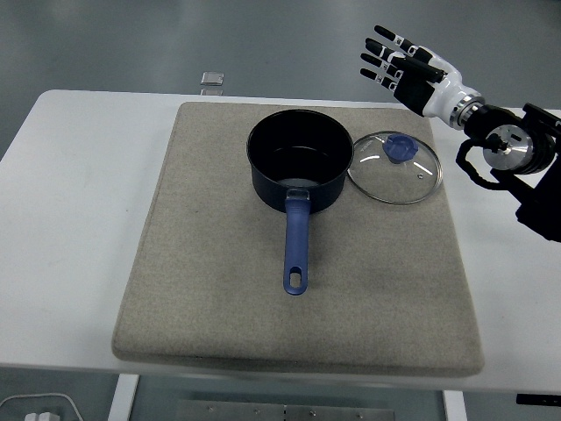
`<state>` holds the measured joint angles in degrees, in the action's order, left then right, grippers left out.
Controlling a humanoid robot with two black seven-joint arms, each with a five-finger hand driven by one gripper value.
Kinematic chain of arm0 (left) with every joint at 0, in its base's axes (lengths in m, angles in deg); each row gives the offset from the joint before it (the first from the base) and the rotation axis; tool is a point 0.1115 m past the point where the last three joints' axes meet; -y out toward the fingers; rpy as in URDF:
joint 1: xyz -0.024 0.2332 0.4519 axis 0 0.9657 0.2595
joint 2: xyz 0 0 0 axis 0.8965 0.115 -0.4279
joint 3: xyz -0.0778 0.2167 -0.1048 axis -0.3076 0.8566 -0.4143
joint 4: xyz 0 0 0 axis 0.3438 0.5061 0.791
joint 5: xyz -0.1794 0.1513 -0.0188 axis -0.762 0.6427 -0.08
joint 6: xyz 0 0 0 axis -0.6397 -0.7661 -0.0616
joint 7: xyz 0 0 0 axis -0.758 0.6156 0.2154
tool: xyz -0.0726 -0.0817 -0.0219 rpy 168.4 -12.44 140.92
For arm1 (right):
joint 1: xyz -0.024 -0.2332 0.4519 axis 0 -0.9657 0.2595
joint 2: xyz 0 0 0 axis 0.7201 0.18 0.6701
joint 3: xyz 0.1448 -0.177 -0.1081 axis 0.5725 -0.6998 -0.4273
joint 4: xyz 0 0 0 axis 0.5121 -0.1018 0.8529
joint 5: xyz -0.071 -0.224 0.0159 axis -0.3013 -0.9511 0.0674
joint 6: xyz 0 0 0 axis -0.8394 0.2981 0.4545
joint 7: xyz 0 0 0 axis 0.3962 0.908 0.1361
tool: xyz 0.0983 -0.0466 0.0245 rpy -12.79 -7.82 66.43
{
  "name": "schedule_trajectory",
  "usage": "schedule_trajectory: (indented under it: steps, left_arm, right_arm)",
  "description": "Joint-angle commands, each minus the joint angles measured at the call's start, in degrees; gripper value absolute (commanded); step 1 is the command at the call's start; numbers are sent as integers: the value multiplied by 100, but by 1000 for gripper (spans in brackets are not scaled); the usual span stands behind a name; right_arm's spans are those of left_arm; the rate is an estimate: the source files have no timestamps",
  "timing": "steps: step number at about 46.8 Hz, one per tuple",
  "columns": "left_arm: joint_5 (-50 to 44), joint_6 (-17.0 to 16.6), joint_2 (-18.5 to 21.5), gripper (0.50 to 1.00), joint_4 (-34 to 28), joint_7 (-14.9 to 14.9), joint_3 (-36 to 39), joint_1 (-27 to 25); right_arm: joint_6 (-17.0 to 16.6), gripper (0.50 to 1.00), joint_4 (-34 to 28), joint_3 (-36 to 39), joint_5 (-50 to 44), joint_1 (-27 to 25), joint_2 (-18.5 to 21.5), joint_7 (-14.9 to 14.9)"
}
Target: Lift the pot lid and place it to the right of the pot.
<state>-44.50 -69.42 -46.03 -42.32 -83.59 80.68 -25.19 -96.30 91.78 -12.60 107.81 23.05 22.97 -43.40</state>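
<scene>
Glass with a blue knob, the lid lies flat on the grey mat, just right of the dark blue pot and touching or nearly touching its rim. That open pot sits on the far middle of the mat with its blue handle pointing toward the near edge of the white tabletop. Over the far right corner of the mat, the right hand hovers with fingers spread and empty, apart from the lid.
</scene>
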Motion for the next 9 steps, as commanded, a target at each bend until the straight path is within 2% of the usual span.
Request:
schedule_trajectory:
  steps: [1,9]
  left_arm:
    - [1,0,0,1000,0,0,-1,3]
    - [1,0,0,1000,0,0,-1,3]
  right_arm:
    - [-78,913,0,0,0,8,0,0]
    - [-79,913,0,9,9,8,-27,0]
